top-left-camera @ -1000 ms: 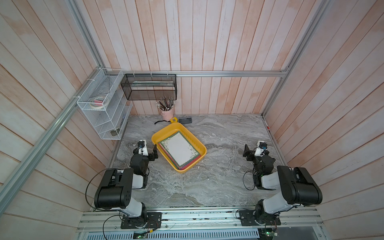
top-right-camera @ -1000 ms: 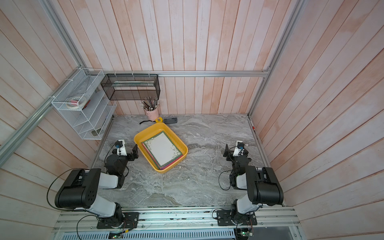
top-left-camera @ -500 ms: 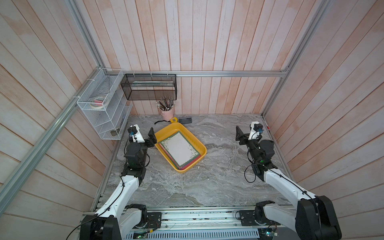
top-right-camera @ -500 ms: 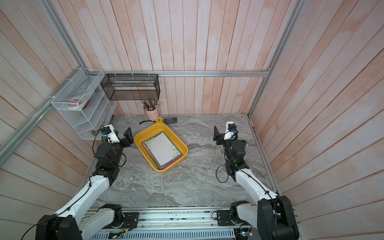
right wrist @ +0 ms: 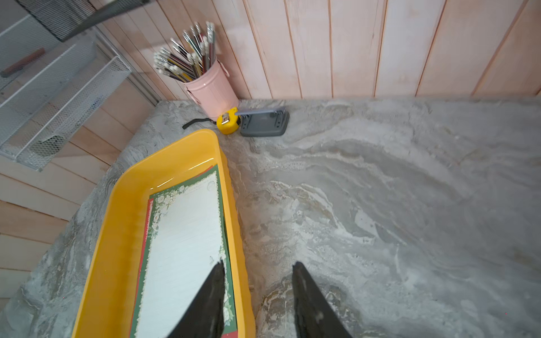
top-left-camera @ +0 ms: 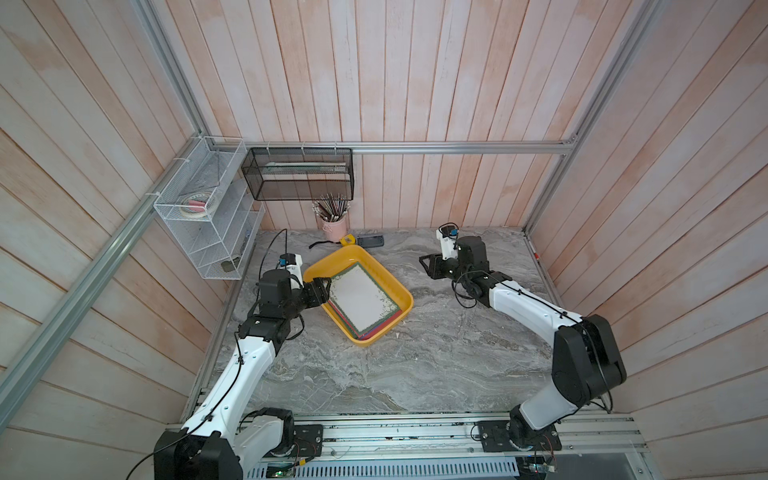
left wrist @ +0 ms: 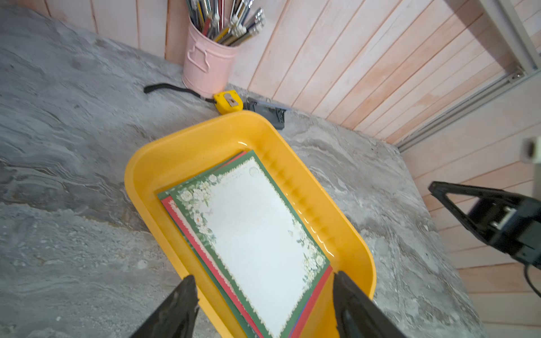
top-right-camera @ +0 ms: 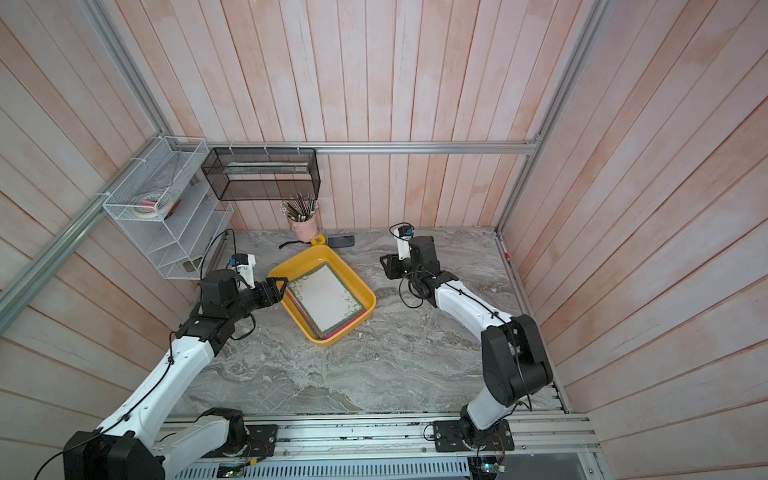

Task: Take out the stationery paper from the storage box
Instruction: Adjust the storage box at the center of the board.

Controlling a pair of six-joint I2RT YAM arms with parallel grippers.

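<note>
Jaws of my left gripper (left wrist: 265, 278) stand wide and empty at the left corner of the box (left wrist: 137, 187); the paper (left wrist: 257, 234) lies stacked inside, its long axis running diagonally away from me. Farther off, my right gripper (top-left-camera: 430, 267) hangs narrower, empty, well apart, so I judge left the one to reach

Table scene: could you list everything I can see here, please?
storage box: one, yellow, mid-table
stationery paper: one stack, green and red borders, in storage box
cup: one, pink, back wall, holding pencils
tape measure: one, yellow, beside cup
hole punch: one, grey, beside tape measure
mesh basket: one, black, back wall
wire rack: one, white, left wall
left hand: one, black, open, box's left corner
right hand: one, black, open, right of box
</note>
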